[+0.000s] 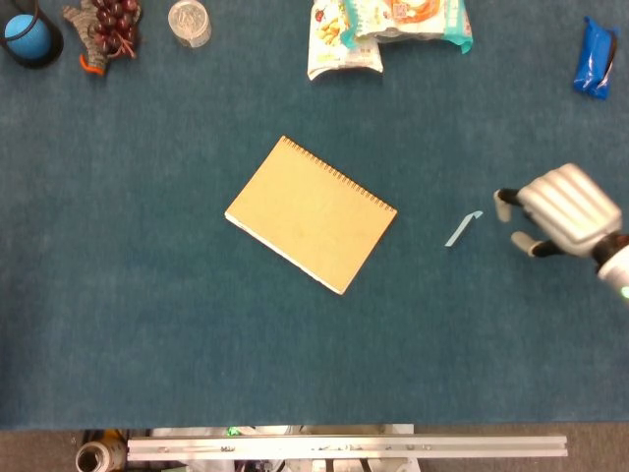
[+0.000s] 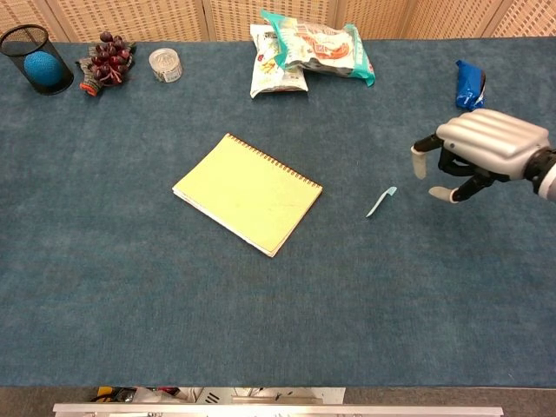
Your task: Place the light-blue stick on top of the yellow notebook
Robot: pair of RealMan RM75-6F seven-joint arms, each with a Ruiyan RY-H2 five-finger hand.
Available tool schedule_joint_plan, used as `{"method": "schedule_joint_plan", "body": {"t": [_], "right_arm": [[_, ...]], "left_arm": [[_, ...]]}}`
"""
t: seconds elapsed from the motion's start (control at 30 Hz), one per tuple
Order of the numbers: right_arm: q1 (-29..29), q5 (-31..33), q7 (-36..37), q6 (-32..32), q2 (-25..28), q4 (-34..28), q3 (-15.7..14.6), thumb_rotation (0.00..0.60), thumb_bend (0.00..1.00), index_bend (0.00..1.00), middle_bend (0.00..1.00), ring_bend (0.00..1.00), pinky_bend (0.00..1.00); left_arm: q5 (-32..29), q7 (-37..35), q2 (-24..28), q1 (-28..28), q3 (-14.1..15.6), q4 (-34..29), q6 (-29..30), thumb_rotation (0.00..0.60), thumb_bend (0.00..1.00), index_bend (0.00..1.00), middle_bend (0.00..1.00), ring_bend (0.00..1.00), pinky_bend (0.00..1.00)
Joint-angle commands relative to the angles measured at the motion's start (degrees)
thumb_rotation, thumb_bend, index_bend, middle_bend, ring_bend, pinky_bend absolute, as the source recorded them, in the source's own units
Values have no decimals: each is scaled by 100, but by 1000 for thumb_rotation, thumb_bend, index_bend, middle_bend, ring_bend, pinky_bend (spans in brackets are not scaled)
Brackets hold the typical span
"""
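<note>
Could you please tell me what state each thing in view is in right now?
light-blue stick: lying flat on the table, untouched, right of the notebook.
yellow notebook: closed, flat, nothing on it.
right hand: empty, fingers apart, just right of the stick.
left hand: not in view.
snack bags: sealed, overlapping at the far edge.
mesh cup: upright, blue ball inside.
</note>
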Motion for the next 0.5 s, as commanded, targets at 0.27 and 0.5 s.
{"method": "schedule_joint_plan", "body": {"t": [0.27,0.5], "right_arm": [[294,96,-247,-262,-642,549,-146,600,269,511,1000,1000,1000],[404,207,-341,-288,-880,743,-150,600,269,511,1000,1000,1000]], "left_arm": [[-58,-82,-16,13,-16,87,-34,600,274,165,178,172,165],[-93,-127,-31,24,-30,141,-45,600,274,165,178,172,165]]}}
